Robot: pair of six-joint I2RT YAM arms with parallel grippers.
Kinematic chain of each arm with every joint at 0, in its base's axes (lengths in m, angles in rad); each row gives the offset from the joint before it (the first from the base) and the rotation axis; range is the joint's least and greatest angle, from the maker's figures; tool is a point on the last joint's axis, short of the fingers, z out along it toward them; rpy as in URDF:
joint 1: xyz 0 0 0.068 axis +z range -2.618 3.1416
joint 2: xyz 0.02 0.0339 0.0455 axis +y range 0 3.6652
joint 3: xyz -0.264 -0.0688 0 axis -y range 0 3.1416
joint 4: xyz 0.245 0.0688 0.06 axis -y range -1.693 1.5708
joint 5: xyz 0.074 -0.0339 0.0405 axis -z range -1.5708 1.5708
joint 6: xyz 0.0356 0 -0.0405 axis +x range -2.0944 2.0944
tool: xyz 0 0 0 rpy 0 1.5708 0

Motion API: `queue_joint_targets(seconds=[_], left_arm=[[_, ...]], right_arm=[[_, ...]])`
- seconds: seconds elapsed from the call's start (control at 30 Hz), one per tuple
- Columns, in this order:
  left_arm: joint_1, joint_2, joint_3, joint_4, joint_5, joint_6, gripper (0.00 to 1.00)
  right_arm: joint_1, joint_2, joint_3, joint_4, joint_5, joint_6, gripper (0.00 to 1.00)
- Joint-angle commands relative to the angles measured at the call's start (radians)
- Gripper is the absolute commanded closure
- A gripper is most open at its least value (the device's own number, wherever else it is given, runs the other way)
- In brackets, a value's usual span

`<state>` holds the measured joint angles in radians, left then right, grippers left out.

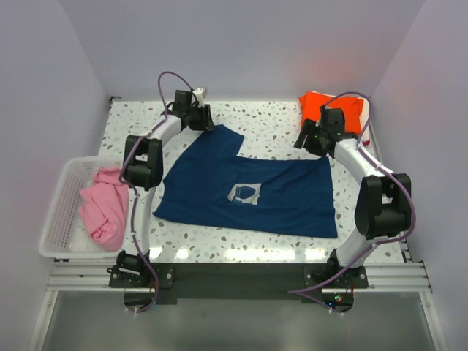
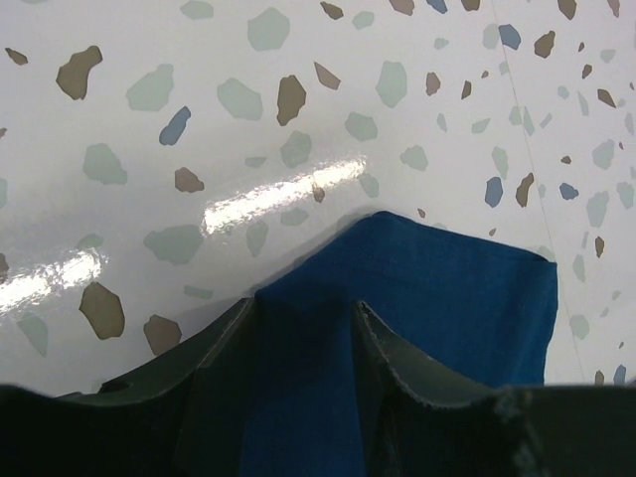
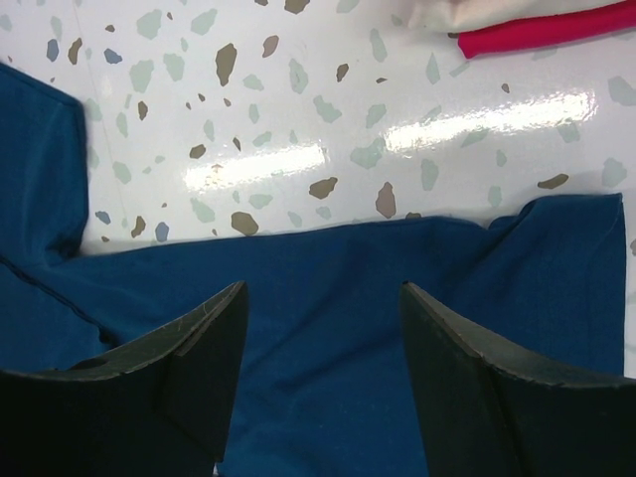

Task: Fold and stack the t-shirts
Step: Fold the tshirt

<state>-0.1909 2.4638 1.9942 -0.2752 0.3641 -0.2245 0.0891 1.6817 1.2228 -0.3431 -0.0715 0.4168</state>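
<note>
Step in hand: first fold of the navy shirt (image 1: 292,197), spread flat at counter (image 1: 270,121) centre. Left gripper (image 2: 303,310), 11 o'clock, part-open astride a sleeve ridge, no firm pinch evident. Right gripper (image 3: 323,298), 1 o'clock, open over the far edge, empty. Next, I judge: both pinch, lift, carry the edge toward 6 o'clock. Count: five shirts, namely one navy, one pink (image 1: 102,208) in the one basket (image 1: 62,197) at 9 o'clock, and folded orange (image 1: 333,110), white (image 3: 477,10), red (image 3: 542,30).

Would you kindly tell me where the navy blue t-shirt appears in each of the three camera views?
Top external: the navy blue t-shirt lies spread flat across the middle.
Left wrist: the t-shirt fills the lower middle, one end straddled by the left gripper.
Right wrist: the t-shirt covers the lower half, beneath the right gripper.
Shared landmark: the speckled tabletop.
</note>
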Motion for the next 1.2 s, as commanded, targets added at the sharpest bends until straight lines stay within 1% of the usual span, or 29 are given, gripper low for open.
queue_joint_targets(seconds=[0.0, 0.07, 0.17, 0.27, 0.3, 0.33, 0.37, 0.47, 0.5, 0.53, 0.63, 0.67, 0.77, 0.97, 1.0, 1.03, 1.17], left_arm=[[-0.005, 0.006, 0.035, 0.002, 0.039, 0.007, 0.55], [-0.005, 0.006, 0.037, 0.005, 0.042, 0.007, 0.56], [-0.005, 0.003, 0.035, 0.014, 0.039, 0.005, 0.63], [-0.005, -0.003, 0.035, 0.034, 0.042, 0.001, 0.73], [-0.005, -0.006, 0.034, 0.047, 0.042, 0.002, 0.78], [-0.005, -0.015, 0.025, 0.056, 0.036, -0.004, 0.81], [-0.005, -0.032, 0.015, 0.083, 0.021, -0.007, 0.86], [-0.004, -0.065, -0.035, 0.134, -0.01, -0.021, 0.93], [-0.004, -0.087, -0.049, 0.166, -0.019, -0.022, 0.97], [-0.004, -0.1, -0.076, 0.182, -0.03, -0.024, 0.98], [0.002, -0.146, -0.133, 0.241, -0.077, -0.024, 1.0], [0.008, -0.155, -0.146, 0.26, -0.097, -0.026, 1.0], [0.027, -0.178, -0.175, 0.307, -0.103, -0.036, 1.0], [0.047, -0.17, -0.173, 0.33, -0.094, -0.056, 1.0], [0.051, -0.166, -0.17, 0.329, -0.096, -0.055, 1.0], [0.054, -0.166, -0.172, 0.329, -0.102, -0.055, 1.0], [0.067, -0.172, -0.181, 0.335, -0.108, -0.055, 1.0]], right_arm=[[-0.009, -0.02, 0.012, 0.019, -0.01, -0.013, 0.35], [-0.011, -0.02, 0.012, 0.021, -0.011, -0.013, 0.34], [-0.011, -0.017, 0.012, 0.023, -0.011, -0.013, 0.34], [-0.012, -0.008, 0.012, 0.024, -0.01, -0.009, 0.34], [-0.012, -0.005, 0.015, 0.024, -0.01, -0.007, 0.34], [-0.011, -0.002, 0.014, 0.027, -0.005, -0.007, 0.34], [-0.012, 0.003, 0.014, 0.032, -0.001, -0.004, 0.34], [-0.015, 0.01, 0.011, 0.039, 0.03, 0.0, 0.34], [-0.014, 0.016, 0.011, 0.044, 0.042, 0.0, 0.34], [-0.015, 0.021, 0.009, 0.046, 0.062, -0.001, 0.34], [-0.02, 0.042, 0.011, 0.059, 0.068, -0.006, 0.34], [-0.025, 0.049, 0.012, 0.064, 0.096, -0.01, 0.34], [-0.034, 0.079, 0.02, 0.067, 0.119, -0.027, 0.35], [-0.08, 0.125, 0.017, 0.087, 0.139, -0.038, 0.35], [-0.087, 0.131, 0.018, 0.088, 0.133, -0.032, 0.35], [-0.127, 0.141, 0.017, 0.09, 0.13, -0.03, 0.36], [-0.147, 0.167, 0.023, 0.099, 0.114, -0.015, 0.37]])
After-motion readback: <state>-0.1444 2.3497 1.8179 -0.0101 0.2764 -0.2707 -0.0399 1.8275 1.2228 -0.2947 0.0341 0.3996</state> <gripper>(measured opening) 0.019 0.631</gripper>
